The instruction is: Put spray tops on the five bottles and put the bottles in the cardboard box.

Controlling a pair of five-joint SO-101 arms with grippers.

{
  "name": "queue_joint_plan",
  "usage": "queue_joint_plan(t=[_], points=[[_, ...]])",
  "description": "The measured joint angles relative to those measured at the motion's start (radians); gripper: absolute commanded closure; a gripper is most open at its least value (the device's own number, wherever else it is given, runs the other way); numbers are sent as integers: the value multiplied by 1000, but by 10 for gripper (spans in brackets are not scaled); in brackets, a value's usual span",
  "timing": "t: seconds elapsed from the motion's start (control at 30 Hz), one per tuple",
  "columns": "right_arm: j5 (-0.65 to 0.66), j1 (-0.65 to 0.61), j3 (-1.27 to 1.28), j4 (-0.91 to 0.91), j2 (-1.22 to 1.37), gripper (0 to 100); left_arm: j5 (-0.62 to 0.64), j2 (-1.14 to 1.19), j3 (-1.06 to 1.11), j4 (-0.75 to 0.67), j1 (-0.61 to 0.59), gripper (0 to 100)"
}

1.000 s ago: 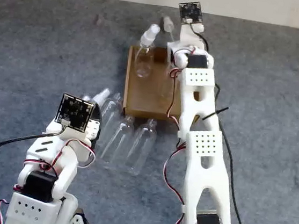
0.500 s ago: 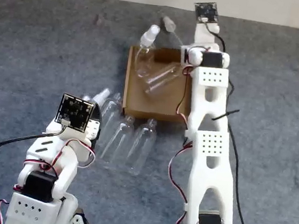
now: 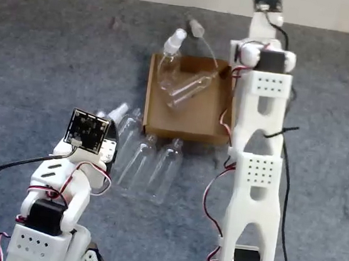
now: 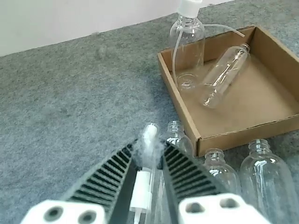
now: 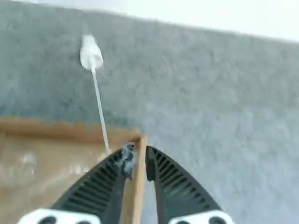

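Note:
The cardboard box (image 3: 212, 123) holds a clear bottle with a white spray top (image 3: 167, 63) at its far left corner. An uncapped bottle (image 3: 188, 91) lies slanted beside it. Three uncapped bottles (image 3: 152, 162) lie on the carpet by the box's near left corner. My left gripper (image 4: 149, 151) is shut and empty just above those bottles (image 4: 217, 163). My right gripper (image 5: 138, 158) hovers over the box's far right corner, fingers slightly open with nothing between them. A loose spray top (image 5: 90, 55) lies beyond the box, its tube reaching over the wall.
Grey carpet covers the table, with a pale wall at the far edge. The right arm (image 3: 257, 152) stretches along the box's right side. Open carpet lies left of the box (image 4: 261, 112) and right of the right arm.
The right arm swung right and farther away, off the box's middle to its far right corner, leaving the uncapped bottle lying in the box. The left arm stayed still.

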Motion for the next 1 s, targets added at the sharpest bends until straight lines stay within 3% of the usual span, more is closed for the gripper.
queue_joint_plan(t=[0.17, 0.4, 0.57, 0.77, 0.87, 1.0], points=[[0, 26, 0, 213, -132, 995, 0, 0, 0, 0, -46, 995], [0, 152, -14, 227, -319, 995, 0, 0, -57, 2, -109, 995], [0, 222, -17, 227, -356, 995, 0, 0, -94, 77, -146, 995], [0, 210, 86, 227, -362, 992, 0, 0, -94, 147, -149, 995], [-9, 138, 230, 227, -361, 991, 0, -2, -46, 147, -150, 995], [-152, 6, 295, 227, -359, 991, 0, 0, 23, 147, -147, 995]])
